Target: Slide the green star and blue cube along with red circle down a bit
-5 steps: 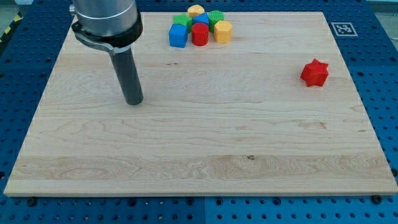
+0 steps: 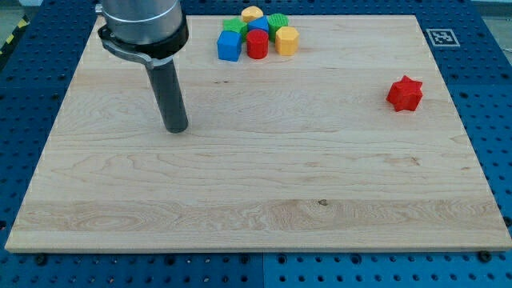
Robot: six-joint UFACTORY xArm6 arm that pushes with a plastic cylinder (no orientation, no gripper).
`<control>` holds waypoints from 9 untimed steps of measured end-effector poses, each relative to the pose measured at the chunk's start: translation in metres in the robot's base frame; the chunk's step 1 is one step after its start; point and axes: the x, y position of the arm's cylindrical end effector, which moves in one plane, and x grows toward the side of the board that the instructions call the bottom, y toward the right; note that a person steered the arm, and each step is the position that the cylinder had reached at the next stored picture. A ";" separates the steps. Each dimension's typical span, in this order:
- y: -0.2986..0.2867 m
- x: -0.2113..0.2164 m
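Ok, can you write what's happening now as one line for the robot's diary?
tip: bare wood, left and below cluster, touching nothing | blue cube, red circle, green star: clustered at top edge | red star: alone, right

In the cluster at the view's top we see only slivers of the green star and a blue block behind the red cylinder, while our arm's housing is cut off by the top edge.

Cluster: blue cube, red circle and yellow block side by side near the table's top edge.
Red star: alone, far right, below the cluster.
My tip: left of and below the cluster, well apart.
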 end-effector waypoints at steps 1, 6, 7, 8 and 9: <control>-0.026 -0.038; 0.016 -0.256; 0.042 -0.241; 0.069 -0.206; 0.073 -0.183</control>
